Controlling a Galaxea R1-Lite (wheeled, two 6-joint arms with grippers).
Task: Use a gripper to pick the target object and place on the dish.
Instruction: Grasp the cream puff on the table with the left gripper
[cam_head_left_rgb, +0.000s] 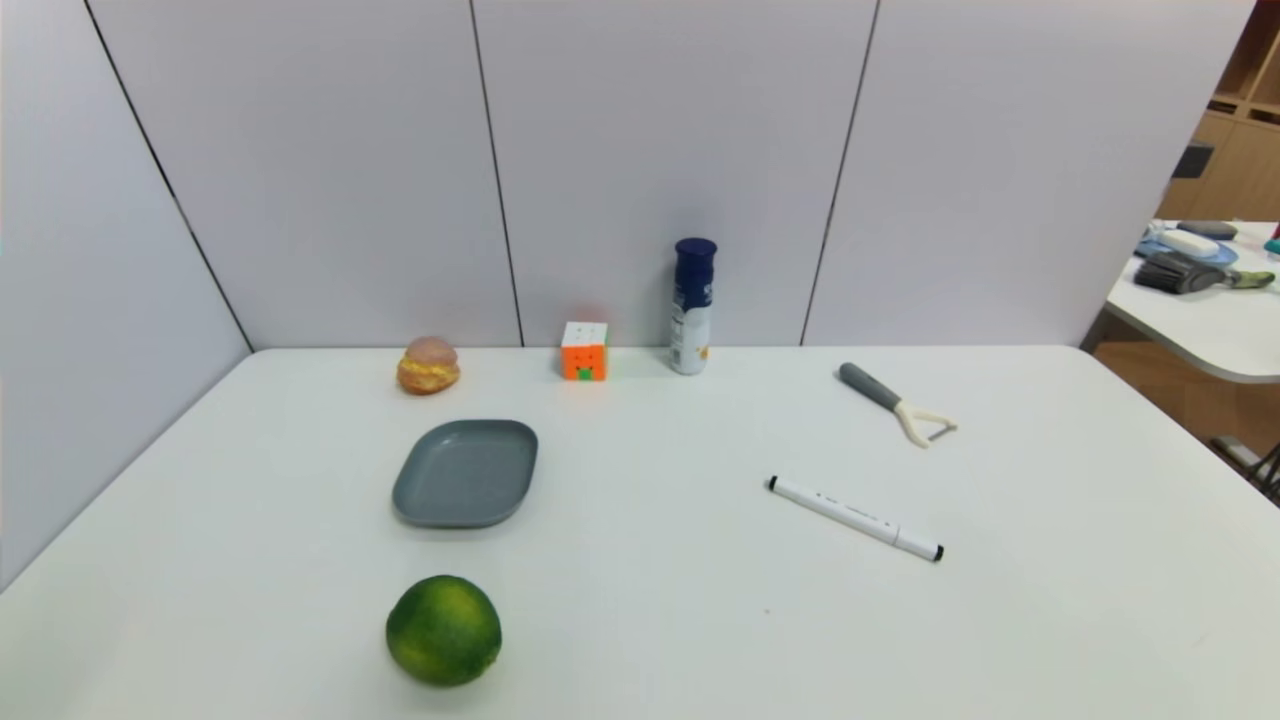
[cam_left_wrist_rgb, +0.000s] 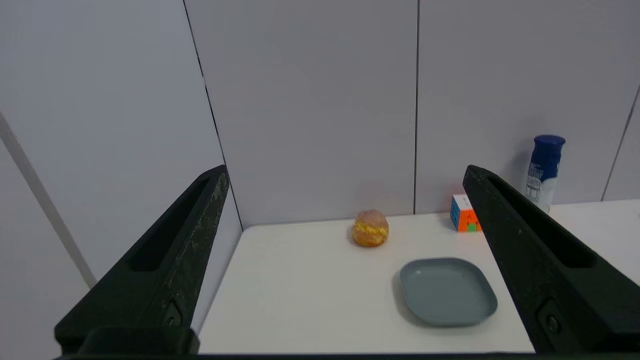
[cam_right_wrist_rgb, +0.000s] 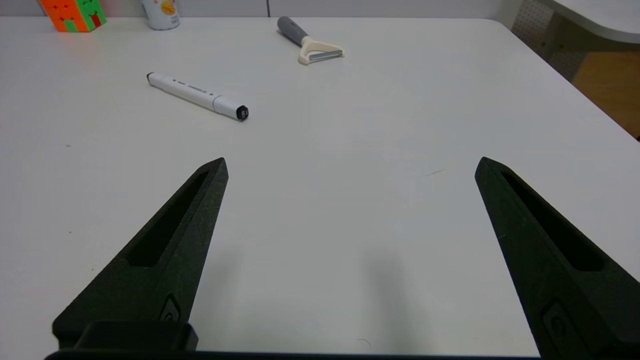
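The target object (cam_head_left_rgb: 428, 366), a small cream puff with a pinkish top and a yellow seam, sits at the back left of the white table near the wall; it also shows in the left wrist view as the same puff (cam_left_wrist_rgb: 370, 228). The grey dish (cam_head_left_rgb: 466, 473) lies in front of it, bare inside, and appears again as the dish (cam_left_wrist_rgb: 448, 291). Neither arm shows in the head view. My left gripper (cam_left_wrist_rgb: 345, 172) is open, well back from the puff with nothing between its fingers. My right gripper (cam_right_wrist_rgb: 351, 162) is open over bare table on the right side.
A green citrus fruit (cam_head_left_rgb: 443, 630) lies near the front edge, in front of the dish. A puzzle cube (cam_head_left_rgb: 584, 351) and a blue-capped bottle (cam_head_left_rgb: 692, 306) stand by the back wall. A peeler (cam_head_left_rgb: 896, 404) and a white marker (cam_head_left_rgb: 856, 518) lie on the right half.
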